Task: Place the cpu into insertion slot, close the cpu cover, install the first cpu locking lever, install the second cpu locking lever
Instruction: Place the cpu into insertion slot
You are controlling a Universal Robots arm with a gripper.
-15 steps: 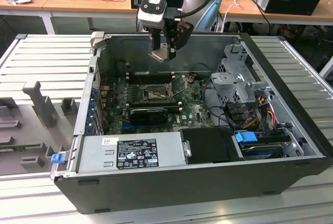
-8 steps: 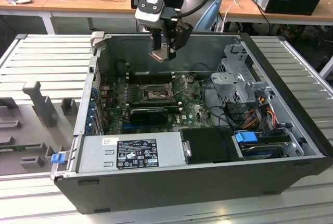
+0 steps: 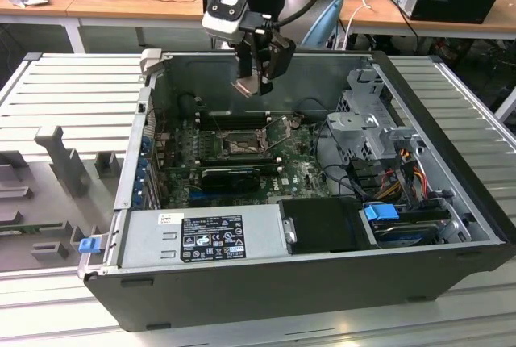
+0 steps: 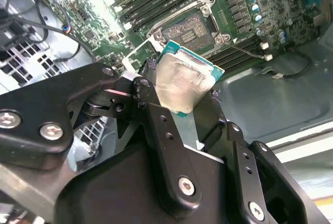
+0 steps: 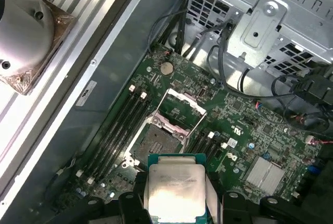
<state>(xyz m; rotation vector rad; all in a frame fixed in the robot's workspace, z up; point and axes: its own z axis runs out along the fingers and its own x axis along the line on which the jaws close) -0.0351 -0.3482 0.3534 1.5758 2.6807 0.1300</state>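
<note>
My gripper [image 3: 251, 82] hangs above the open computer case, shut on the cpu [image 3: 246, 87], a flat silver-topped square chip. In both wrist views the cpu [image 4: 183, 81] [image 5: 174, 187] sits between the black fingers [image 4: 156, 114], its green-edged rim showing. The insertion slot [image 3: 241, 147] lies lower down on the green board, open and dark-centred [image 5: 156, 141] [image 4: 191, 26]. The cpu cover [image 5: 180, 108], a metal frame with a square window, stands flipped open beside the slot. The chip is held well clear of the board.
A black graphics card [image 3: 230, 176] lies just in front of the socket, and long memory slots [image 5: 117, 127] flank it. The power supply [image 3: 201, 238], drive cage [image 3: 367, 121] and loose cables [image 5: 307, 104] crowd the case. The round metal base of my arm rests outside the case wall.
</note>
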